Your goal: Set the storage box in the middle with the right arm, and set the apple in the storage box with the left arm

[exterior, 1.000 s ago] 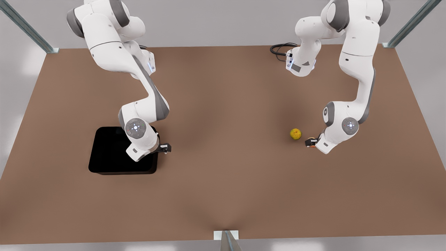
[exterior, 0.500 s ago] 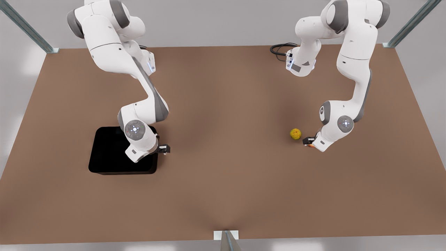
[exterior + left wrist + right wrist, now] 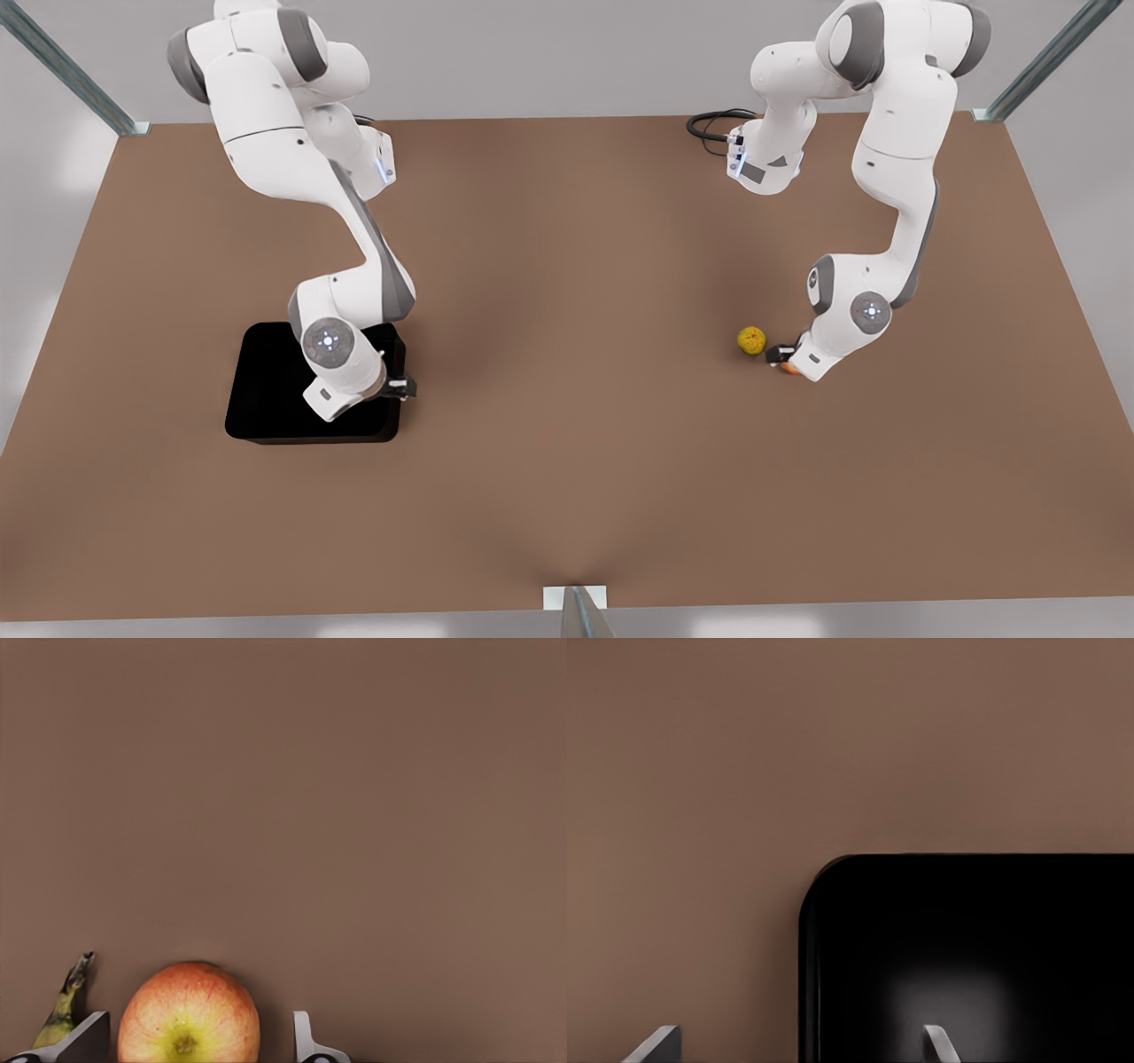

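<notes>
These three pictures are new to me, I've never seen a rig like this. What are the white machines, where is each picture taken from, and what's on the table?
They are two jointed robot arms bolted to a brown table, drawn by a simulator. The wide picture looks down on the whole scene. The other two come from cameras on the arms' wrists, looking past their own fingertips.

The right gripper, on the front view's left, is open and straddles a wall of the storage box, a black tub; one finger is over the inside, the other over the table outside.

The left gripper, on the front view's right, is open around the apple, not yet closed. A banana tip lies beside it, and a yellow-green fruit sits nearby. Nothing is held yet.
</notes>
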Controlling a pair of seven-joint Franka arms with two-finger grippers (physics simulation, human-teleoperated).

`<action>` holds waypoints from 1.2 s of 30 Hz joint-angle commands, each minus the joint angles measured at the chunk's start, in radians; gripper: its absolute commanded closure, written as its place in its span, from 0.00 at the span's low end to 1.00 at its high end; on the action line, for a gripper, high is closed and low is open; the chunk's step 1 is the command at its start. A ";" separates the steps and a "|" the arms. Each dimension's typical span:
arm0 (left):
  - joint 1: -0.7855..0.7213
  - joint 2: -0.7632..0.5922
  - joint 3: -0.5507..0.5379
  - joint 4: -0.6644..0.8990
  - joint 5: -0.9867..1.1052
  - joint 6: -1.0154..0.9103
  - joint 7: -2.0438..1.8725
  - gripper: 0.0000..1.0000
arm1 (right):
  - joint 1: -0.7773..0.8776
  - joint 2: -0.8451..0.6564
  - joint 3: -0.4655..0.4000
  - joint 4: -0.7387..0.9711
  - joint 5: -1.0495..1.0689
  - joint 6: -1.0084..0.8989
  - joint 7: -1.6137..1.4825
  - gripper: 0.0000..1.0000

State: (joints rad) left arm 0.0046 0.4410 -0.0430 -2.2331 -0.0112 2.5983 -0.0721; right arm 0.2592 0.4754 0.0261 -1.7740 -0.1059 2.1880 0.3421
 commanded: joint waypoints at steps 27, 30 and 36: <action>0.003 -0.005 0.000 -0.007 0.002 0.002 0.002 0.30 | 0.011 0.063 -0.006 -0.002 0.000 0.006 0.000 0.79; 0.003 -0.005 0.000 -0.008 0.002 0.002 0.002 0.33 | 0.014 0.058 -0.006 -0.002 0.000 0.006 0.000 0.79; 0.000 -0.008 0.000 -0.010 0.002 0.002 0.002 0.31 | 0.015 0.045 -0.006 0.005 0.002 -0.002 0.002 0.79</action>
State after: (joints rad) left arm 0.0046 0.4326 -0.0430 -2.2412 -0.0092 2.6001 -0.0706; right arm 0.2758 0.5188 0.0200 -1.7673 -0.0996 2.1883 0.3427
